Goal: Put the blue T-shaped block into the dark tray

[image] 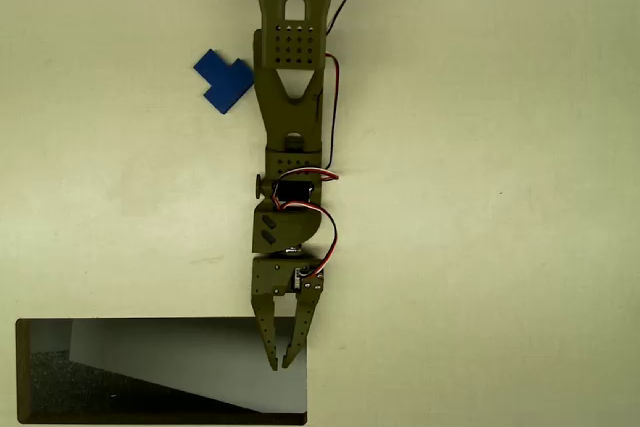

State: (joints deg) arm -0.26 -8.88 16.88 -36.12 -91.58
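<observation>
Overhead view: gripper (282,362) empty, fingers nearly pressed together, tips over the dark tray (160,323) right end at the bottom, while the blue T-shaped block (223,80) lies on the table well up-left, beside the upper arm

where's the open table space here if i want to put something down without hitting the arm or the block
In the overhead view, the whole right side of the table, beyond the arm, is bare. So is the left patch between the blue T-shaped block and the dark tray. It is crowded at the tray's right end, where the gripper hangs over it.
</observation>
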